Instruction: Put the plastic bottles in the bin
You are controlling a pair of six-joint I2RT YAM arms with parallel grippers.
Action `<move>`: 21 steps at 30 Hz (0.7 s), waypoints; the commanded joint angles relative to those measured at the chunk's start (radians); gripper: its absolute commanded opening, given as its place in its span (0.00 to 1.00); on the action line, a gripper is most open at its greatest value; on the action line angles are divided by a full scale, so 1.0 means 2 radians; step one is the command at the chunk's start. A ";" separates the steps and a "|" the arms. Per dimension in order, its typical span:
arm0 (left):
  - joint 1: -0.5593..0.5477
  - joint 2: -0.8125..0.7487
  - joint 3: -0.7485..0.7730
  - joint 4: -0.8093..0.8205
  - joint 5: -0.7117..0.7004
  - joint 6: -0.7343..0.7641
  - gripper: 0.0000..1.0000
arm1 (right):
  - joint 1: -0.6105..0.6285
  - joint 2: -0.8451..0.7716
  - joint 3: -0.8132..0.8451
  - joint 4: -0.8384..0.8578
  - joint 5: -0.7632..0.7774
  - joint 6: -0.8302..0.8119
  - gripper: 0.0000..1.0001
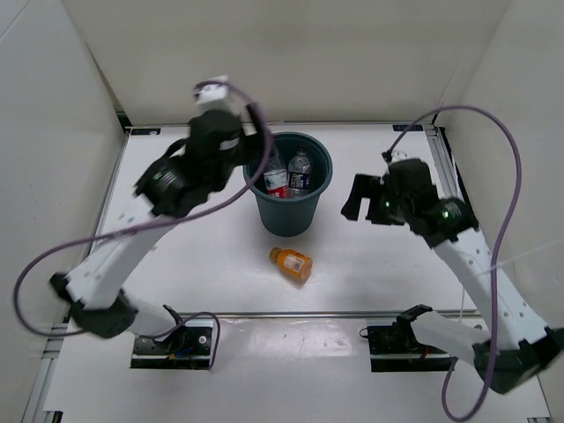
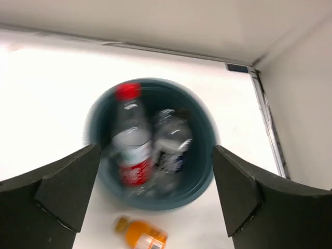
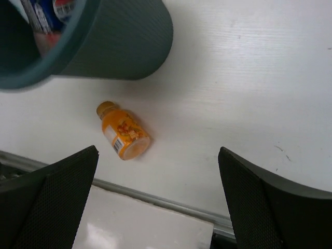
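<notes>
The dark teal bin [image 1: 291,207] stands mid-table and holds a red-capped, red-label bottle [image 1: 275,179] and a clear bottle with a blue and white label [image 1: 300,172]. Both show blurred in the left wrist view [image 2: 130,145], beside each other [image 2: 171,142], inside the bin [image 2: 205,176]. The short orange bottle [image 1: 291,263] lies on its side in front of the bin, also in the right wrist view [image 3: 123,137]. My left gripper [image 1: 256,145] is open and empty above the bin's left rim. My right gripper [image 1: 352,198] is open and empty to the right of the bin [image 3: 119,46].
White walls enclose the table on three sides. A metal rail [image 1: 335,313] crosses the near edge in front of the orange bottle. Purple cables loop off both arms.
</notes>
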 commanded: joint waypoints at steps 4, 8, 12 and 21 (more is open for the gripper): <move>0.042 -0.179 -0.225 -0.005 -0.088 -0.109 1.00 | 0.072 -0.183 -0.256 0.290 -0.035 -0.112 1.00; 0.097 -0.232 -0.323 -0.095 -0.062 -0.154 1.00 | 0.126 -0.190 -0.337 0.341 0.006 -0.141 1.00; 0.130 -0.263 -0.379 -0.127 -0.051 -0.164 1.00 | 0.186 -0.149 -0.370 0.406 0.041 -0.160 1.00; 0.164 -0.318 -0.426 -0.137 -0.022 -0.149 1.00 | 0.243 -0.034 -0.397 0.549 0.036 -0.185 1.00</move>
